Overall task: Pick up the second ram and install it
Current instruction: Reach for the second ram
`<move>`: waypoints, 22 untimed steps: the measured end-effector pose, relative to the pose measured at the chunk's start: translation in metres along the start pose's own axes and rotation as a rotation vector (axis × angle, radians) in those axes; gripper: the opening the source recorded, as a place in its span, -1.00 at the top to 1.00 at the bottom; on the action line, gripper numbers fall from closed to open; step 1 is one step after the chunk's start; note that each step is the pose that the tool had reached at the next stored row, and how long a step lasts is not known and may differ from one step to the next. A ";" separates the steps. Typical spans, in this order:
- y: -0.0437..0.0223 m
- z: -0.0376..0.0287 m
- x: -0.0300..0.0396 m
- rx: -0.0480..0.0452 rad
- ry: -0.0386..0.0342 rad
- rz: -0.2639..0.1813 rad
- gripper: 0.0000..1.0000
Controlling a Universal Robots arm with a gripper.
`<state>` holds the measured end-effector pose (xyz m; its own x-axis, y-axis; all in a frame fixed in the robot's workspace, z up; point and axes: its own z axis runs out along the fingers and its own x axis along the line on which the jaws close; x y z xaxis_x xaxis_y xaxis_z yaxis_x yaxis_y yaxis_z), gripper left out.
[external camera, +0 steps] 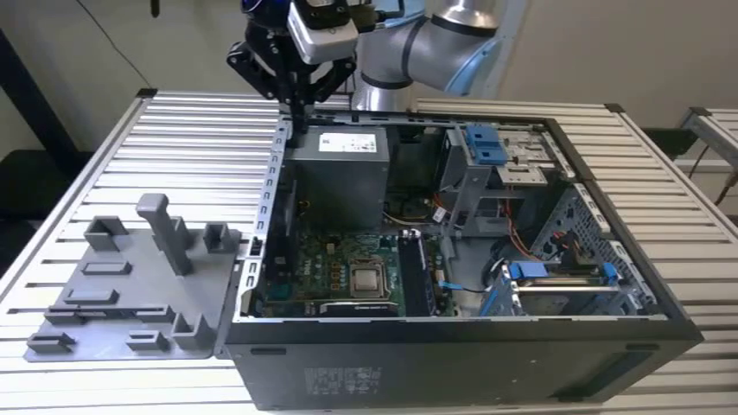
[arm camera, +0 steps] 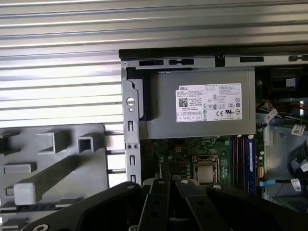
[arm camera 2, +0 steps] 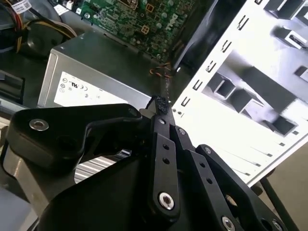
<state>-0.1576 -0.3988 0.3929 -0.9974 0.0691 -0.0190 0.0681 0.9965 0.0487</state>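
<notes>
My gripper [external camera: 296,130] hangs fingers-down over the back corner of the open computer case [external camera: 461,322], at the exterior view's left, just above the grey power supply [external camera: 340,173]. In both wrist views its black fingers [arm camera 2: 161,125] [arm camera: 166,180] are pressed together, shut, with nothing visible between them. The second ram is out of view as a loose stick. Long dark strips stand in the memory slots [arm camera: 243,159] [external camera: 417,275] beside the processor socket [arm camera: 204,168]; I cannot tell them apart.
A grey plastic fixture [external camera: 116,294] with upright posts lies on the slatted table [external camera: 196,138], to the exterior view's left of the case. Inside the case are the green motherboard [external camera: 334,277], blue drive brackets [external camera: 485,143] and loose cables [external camera: 507,246].
</notes>
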 end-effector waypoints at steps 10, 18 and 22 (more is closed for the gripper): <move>-0.0005 0.0000 0.0083 0.0000 0.0000 0.000 0.79; -0.0008 0.0004 0.0106 0.0000 0.0001 0.000 0.79; -0.0009 0.0005 0.0123 0.0000 0.0001 0.000 0.79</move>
<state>-0.1700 -0.3988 0.3921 -0.9974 0.0692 -0.0189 0.0682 0.9965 0.0487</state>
